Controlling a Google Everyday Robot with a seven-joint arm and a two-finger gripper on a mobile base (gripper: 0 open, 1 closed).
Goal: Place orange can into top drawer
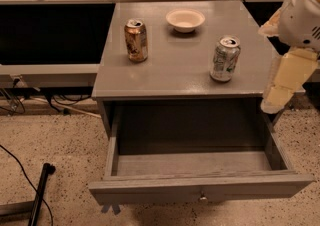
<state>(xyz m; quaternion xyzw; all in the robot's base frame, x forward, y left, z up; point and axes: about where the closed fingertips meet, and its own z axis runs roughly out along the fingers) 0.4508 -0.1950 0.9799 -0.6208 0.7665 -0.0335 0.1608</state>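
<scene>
- The orange can point(136, 40) stands upright on the grey cabinet top point(175, 77), toward the left side and about midway back
- Its long axis runs straight up and down; the silver end with the pull tab faces the ceiling and the base sits flat on the wood
- The top drawer point(200, 187) is pulled well out below the cabinet top, its flat front panel nearest me with a small metal knob point(202, 197) at the centre; the can is well apart from it, up on the surface rather than inside
- The gripper point(274, 103) hangs at the right edge of the cabinet, beside the front right corner and above the drawer's right side, its pale yellow part angled downward; it holds nothing (whether it is open or closed I cannot tell from here)
- A silver-green-white can point(224, 59) stands upright near the right front of the top, nearer the gripper than the orange one
- A small white bowl point(185, 20) sits toward the back, between the two cans
- A black pole point(40, 190) lies on the speckled floor to the left
</scene>
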